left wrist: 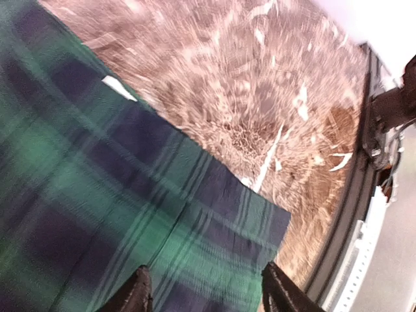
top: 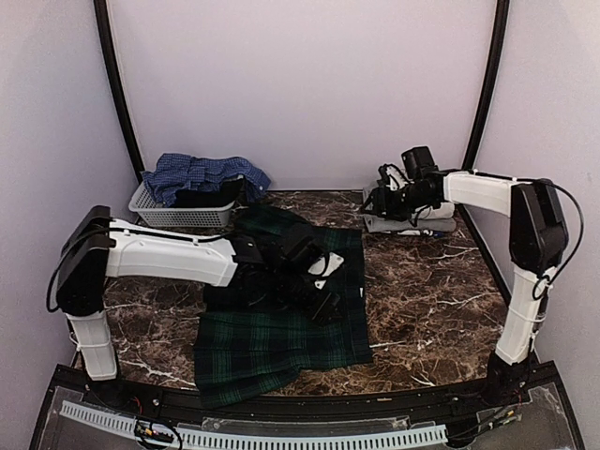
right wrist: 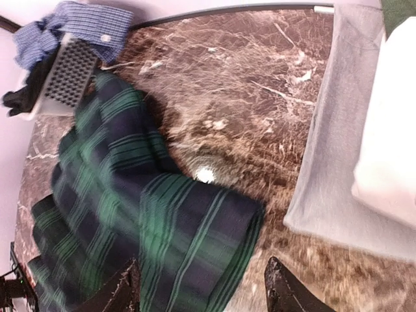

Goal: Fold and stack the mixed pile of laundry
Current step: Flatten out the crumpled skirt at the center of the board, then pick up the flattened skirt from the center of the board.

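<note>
Tartan shirt (top: 272, 342) lies spread at the centre of the table (top: 422, 300), its near hem rumpled. Left gripper (left wrist: 205, 296) hangs low over the cloth near a free corner on the shirt's right side, jaws wide apart with nothing between them. Right gripper (right wrist: 205, 292) is at the far right by the folded stack (top: 412, 223), jaws likewise wide and empty. Blue shirt (top: 202, 172) and a dark item (top: 211, 197) sit in the basket (top: 155, 214), far left. Judgement: the tartan fold is the step in hand. The left gripper should close on that corner, lift it just off the marble and carry it straight across so the edges meet. The right arm should take the matching corner to prevent skew. Smooth the hem before creasing.
</note>
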